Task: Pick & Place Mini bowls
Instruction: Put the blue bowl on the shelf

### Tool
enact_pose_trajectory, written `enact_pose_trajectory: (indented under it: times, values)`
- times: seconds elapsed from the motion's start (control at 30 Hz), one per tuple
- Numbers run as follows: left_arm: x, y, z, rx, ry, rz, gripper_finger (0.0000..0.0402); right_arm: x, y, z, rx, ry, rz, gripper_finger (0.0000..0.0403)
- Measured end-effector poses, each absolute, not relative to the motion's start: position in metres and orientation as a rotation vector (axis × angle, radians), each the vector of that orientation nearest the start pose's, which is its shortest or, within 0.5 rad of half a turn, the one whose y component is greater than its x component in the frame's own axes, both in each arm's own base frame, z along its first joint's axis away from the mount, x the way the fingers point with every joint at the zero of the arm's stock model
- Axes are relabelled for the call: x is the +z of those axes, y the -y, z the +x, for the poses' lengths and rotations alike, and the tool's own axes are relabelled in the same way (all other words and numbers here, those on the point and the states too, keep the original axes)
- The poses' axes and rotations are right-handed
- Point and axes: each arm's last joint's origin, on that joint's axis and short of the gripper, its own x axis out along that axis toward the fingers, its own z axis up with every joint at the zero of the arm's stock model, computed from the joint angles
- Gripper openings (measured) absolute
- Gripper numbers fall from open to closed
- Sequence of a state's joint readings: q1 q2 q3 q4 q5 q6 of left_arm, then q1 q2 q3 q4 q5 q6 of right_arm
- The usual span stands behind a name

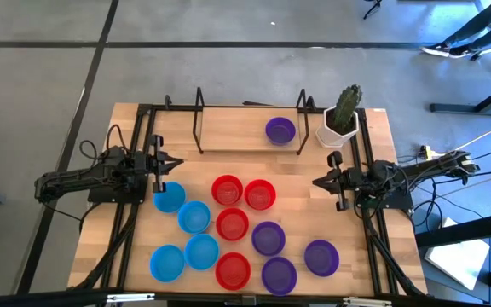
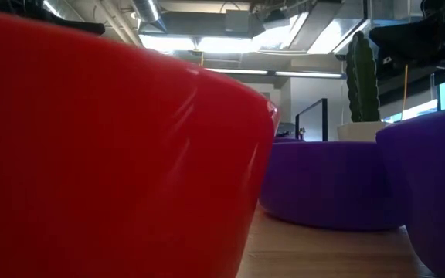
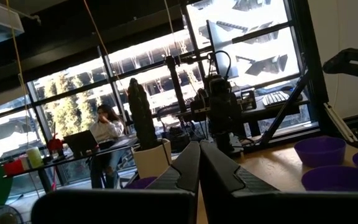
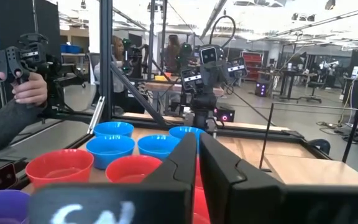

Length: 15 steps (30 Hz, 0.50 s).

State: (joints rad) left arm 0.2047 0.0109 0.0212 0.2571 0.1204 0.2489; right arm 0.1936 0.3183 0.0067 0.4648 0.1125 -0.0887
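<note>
Several mini bowls sit upright on their bases on the near half of the wooden table: blue ones (image 1: 194, 217) toward the left, red ones (image 1: 232, 224) in the middle, purple ones (image 1: 268, 238) toward the right. One more purple bowl (image 1: 280, 130) sits inside the black wire frame at the far side. My left gripper (image 1: 178, 164) hovers shut just beyond the far blue bowl (image 1: 169, 198), pointing right. My right gripper (image 1: 316, 182) hovers shut right of the red bowl (image 1: 260, 194), pointing left. Both wrist views show the fingers together (image 3: 199, 163) (image 4: 198, 155).
A white pot with a cactus (image 1: 341, 119) stands at the far right corner. A black wire frame (image 1: 250, 128) stands along the far edge. Bare wood lies between the two grippers and the frame. In the right wrist view a person's hand (image 4: 27, 90) holds a control handle beyond the table.
</note>
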Motion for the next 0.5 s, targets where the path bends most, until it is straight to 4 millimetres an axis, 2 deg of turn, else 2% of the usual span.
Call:
enact_pose_trajectory:
  times: [0.5]
  values:
    - [0.1944, -0.0156, 0.0922, 0.117, 0.253, 0.291, 0.0004, 0.1778, -0.0193, 0.1154, 0.077, 0.102, -0.072, 0.0021]
